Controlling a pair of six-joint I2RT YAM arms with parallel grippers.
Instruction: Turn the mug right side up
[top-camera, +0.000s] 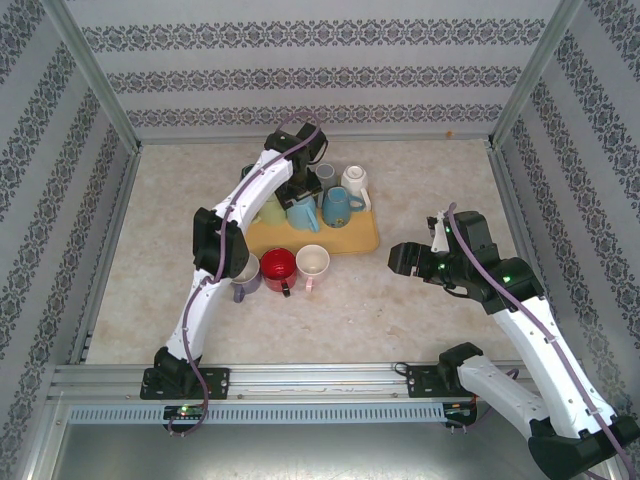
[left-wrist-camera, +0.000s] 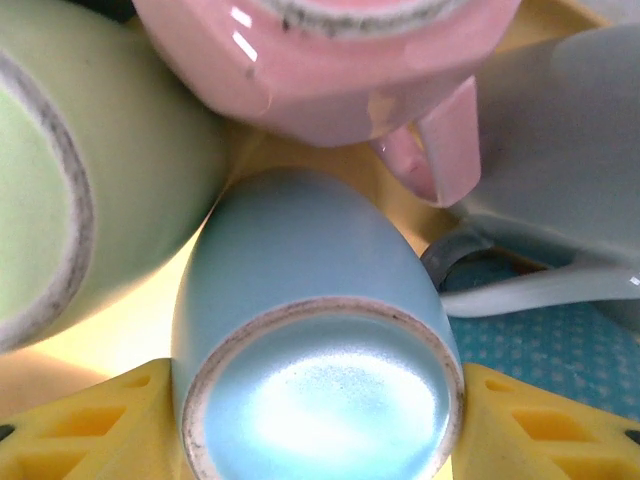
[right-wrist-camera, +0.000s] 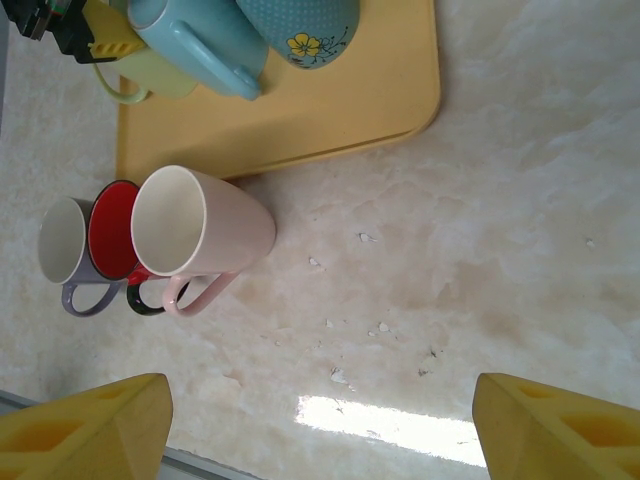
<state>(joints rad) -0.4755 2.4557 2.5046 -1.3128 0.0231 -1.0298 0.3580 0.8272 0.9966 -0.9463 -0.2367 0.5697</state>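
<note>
We see the yellow tray (top-camera: 345, 240) lying toward the far edge of the tabletop (top-camera: 450, 190), about midway between its left and right edges. On the tray several mugs crowd together, and the light blue mug (left-wrist-camera: 300, 270) stands among them near the tray's middle, still base up: its unglazed foot ring faces the left wrist camera and its mouth is turned away from it.

The left gripper (left-wrist-camera: 320, 420) reaches out over the tray and straddles that mug. Its yellow fingers (left-wrist-camera: 90, 430) sit one on each side of the base, but the jaws have not yet closed on the light blue mug. A light green mug (left-wrist-camera: 100, 170) presses close on one side, a pink mug (left-wrist-camera: 330, 60) lies just beyond, and a pale grey mug (left-wrist-camera: 560, 130) sits on the other side.

Three mugs stand mouth up on the tabletop just beside the tray's near edge: a lavender mug (top-camera: 245, 272), a red mug (top-camera: 279, 268) and a cream mug (top-camera: 313, 262), set in a tight row.

The right gripper (right-wrist-camera: 320, 400) hovers over bare tabletop, nearer the right edge and well apart from the tray. Its jaws are spread wide with nothing between them.
</note>
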